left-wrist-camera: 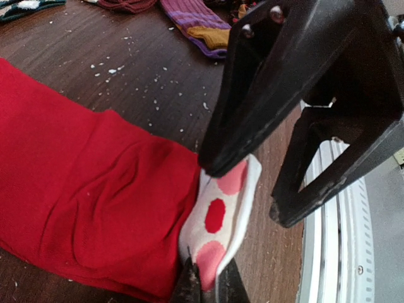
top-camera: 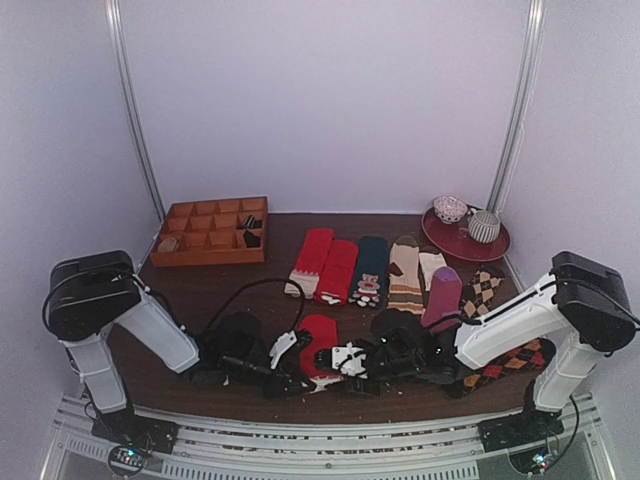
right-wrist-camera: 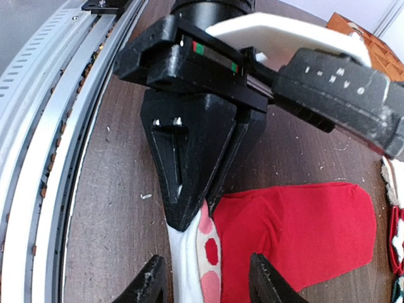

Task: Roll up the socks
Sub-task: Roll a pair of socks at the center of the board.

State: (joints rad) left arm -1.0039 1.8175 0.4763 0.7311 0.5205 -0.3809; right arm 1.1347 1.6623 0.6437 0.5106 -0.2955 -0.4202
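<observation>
The red socks (top-camera: 318, 335) lie flat near the front middle of the table, their cream band (left-wrist-camera: 218, 218) with red and pink spots turned toward the front edge. My left gripper (left-wrist-camera: 208, 281) is shut on the lower end of that band; it also shows in the right wrist view (right-wrist-camera: 189, 211), pinching the band. My right gripper (right-wrist-camera: 208, 281) is open, with its fingers either side of the band (right-wrist-camera: 199, 259), and one fingertip (left-wrist-camera: 218, 165) touches the band's top. In the top view both grippers meet over the socks' near end, the left gripper (top-camera: 298, 378) beside the right gripper (top-camera: 352, 372).
A purple sock with an orange end (left-wrist-camera: 199, 25) lies behind. A row of other socks (top-camera: 360, 268) lies mid-table, with argyle socks (top-camera: 500, 365) at right. An orange compartment tray (top-camera: 215, 230) and a red plate (top-camera: 490, 248) with cups stand at the back. The metal rail (left-wrist-camera: 341, 252) is just beyond the band.
</observation>
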